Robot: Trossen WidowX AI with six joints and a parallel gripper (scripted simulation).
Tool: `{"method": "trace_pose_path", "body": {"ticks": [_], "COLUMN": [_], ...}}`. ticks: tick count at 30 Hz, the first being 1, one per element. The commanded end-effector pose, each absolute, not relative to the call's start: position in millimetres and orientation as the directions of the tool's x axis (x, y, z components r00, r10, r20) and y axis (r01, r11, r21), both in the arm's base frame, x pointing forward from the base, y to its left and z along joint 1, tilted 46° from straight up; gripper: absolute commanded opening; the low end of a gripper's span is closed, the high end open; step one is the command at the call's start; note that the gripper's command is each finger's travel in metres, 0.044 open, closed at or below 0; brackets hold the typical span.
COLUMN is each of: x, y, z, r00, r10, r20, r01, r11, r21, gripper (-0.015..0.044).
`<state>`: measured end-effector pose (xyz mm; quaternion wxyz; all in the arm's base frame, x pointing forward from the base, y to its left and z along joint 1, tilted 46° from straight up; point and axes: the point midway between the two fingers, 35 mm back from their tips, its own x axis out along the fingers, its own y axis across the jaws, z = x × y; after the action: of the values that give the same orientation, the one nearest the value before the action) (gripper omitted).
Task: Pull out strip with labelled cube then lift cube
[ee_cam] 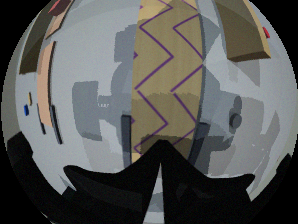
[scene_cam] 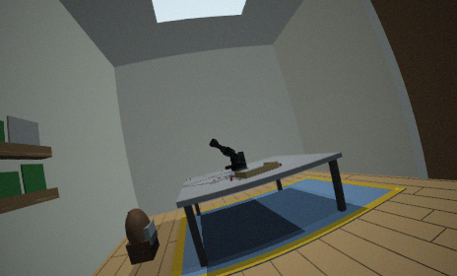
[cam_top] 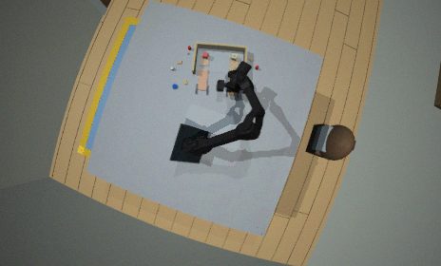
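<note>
Grey tabletop (scene_cam: 299, 167) on dark legs, standing over a blue rug (scene_cam: 304, 197) with yellow border; black arm (scene_cam: 226, 149) rising from it, upper end leaning left in view; low tan-walled frame (scene_cam: 252, 172) just beside arm's foot, small red bits near; brown egg-shaped object (scene_cam: 138, 225) on dark block, floor left of table; two wooden shelves (scene_cam: 21, 202) on left wall, green panels (scene_cam: 5, 185) upon them; bright rectangle (scene_cam: 199, 9) overhead

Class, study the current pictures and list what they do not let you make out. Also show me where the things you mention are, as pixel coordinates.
- Any label on the pale cube (cam_top: 234, 56): too small in the top view.
- The far end of the tan strip with purple zigzags (ee_cam: 167, 75): cut off by the wrist view's upper edge.
- The black gripper's (cam_top: 220, 85) (ee_cam: 161, 162) fingertips: too small and dark in the top view.
</note>
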<state>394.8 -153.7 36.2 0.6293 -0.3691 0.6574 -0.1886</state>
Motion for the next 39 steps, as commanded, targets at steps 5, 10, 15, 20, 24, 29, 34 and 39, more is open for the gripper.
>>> {"method": "trace_pose_path", "body": {"ticks": [5,10,15,20,24,29,34,39], "x": [380,373,365,357,351,344,337,329], "y": [-160,-161,-163,-165,-166,-168,-169,-171], "z": [35,36,37,37,38,39,40,40], "r00": [0.052,0.052,0.052,0.051,0.051,0.051,0.051,0.05], "r10": [-0.721,-0.721,-0.721,-0.721,-0.721,-0.721,-0.721,-0.721], "r20": [-0.691,-0.691,-0.691,-0.691,-0.691,-0.691,-0.691,-0.691], "r01": [-0.252,-0.252,-0.252,-0.253,-0.253,-0.253,-0.253,-0.254], "r11": [0.66,0.66,0.66,0.66,0.66,0.66,0.66,0.66], "r21": [-0.707,-0.707,-0.707,-0.707,-0.707,-0.707,-0.707,-0.707], "gripper": [0.0,0.0,0.0,0.0,0.0,0.0,0.0,0.0]}}
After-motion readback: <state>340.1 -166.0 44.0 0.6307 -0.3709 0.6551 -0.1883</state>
